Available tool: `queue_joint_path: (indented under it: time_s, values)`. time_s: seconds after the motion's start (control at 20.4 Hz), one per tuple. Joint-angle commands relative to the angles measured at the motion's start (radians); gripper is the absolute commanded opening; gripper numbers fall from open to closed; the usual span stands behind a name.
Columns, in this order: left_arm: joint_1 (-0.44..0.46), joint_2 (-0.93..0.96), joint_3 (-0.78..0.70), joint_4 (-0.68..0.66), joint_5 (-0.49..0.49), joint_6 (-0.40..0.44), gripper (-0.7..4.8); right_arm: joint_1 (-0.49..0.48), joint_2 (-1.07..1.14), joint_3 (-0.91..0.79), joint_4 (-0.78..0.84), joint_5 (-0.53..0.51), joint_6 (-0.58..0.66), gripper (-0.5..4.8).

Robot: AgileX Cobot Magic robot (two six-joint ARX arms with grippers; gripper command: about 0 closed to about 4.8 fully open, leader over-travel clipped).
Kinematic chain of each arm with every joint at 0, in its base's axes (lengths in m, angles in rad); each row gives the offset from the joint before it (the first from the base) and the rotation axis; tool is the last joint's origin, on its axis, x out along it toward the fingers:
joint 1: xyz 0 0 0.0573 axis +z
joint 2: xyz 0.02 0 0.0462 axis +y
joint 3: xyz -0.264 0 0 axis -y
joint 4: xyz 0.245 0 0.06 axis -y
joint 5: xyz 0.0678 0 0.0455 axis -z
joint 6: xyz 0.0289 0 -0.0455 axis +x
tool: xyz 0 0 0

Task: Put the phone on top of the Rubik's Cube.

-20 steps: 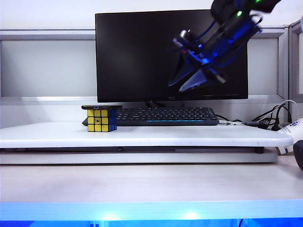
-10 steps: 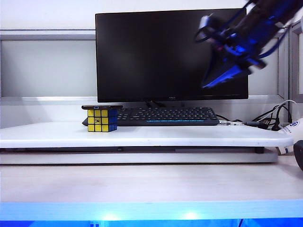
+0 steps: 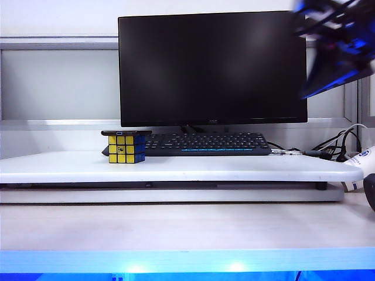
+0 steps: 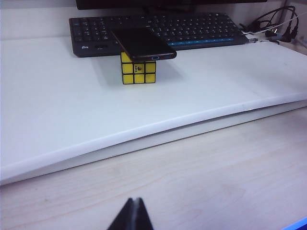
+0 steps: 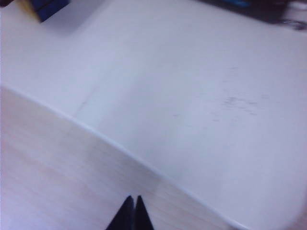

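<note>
Already resting flat on the cube [image 3: 125, 148]: the phone [image 3: 126, 133], left of centre in the exterior frame, overhanging both sides a little. In the left wrist view, same stack, phone [image 4: 143, 43] lying diagonal across the cube [image 4: 138, 72], yellow face toward the camera, port on the near short edge. Standing on a raised white board [image 3: 176, 168] on the pale wood worktop [image 3: 176, 225]. Just behind, to the right of the cube, a black keyboard [image 3: 206, 143]; above it a dark monitor [image 3: 212, 67].

Left end effector [image 4: 131, 214] low at the bottom edge of its own view, fingers together, nothing between them, hanging over the bare worktop well short of the board.

Right end effector [image 3: 334, 79] blurred in the upper right of the exterior frame, high above the board, well apart from the stack. In its wrist view, tips [image 5: 131, 213] pressed together, empty. Cables [image 3: 337, 146] trailing at far right.
</note>
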Motion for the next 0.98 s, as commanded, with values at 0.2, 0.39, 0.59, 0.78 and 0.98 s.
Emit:
queue_joint_path:
  time_s: [0.2,0.39,0.59,0.78,0.98]
  values:
    - [0.001,0.0,0.0,-0.017,0.012,0.004,-0.05,-0.068,-0.257,-0.141,0.051,0.056,0.087,-0.06]
    - [0.001,0.0,0.0,-0.017,0.012,0.0,-0.06,-0.068,-0.451,-0.276,0.125,0.13,0.164,-0.06]
    - [0.001,0.0,0.0,-0.017,0.013,0.001,-0.05,-0.105,-0.633,-0.382,0.099,0.172,0.171,-0.06]
    - [0.001,0.0,0.0,-0.017,0.016,0.0,-0.06,-0.198,-0.685,-0.393,0.085,0.12,0.19,-0.06]
    - [0.001,0.0,0.0,-0.017,0.013,0.001,-0.05,-0.175,-0.735,-0.528,0.167,0.103,0.204,-0.06]
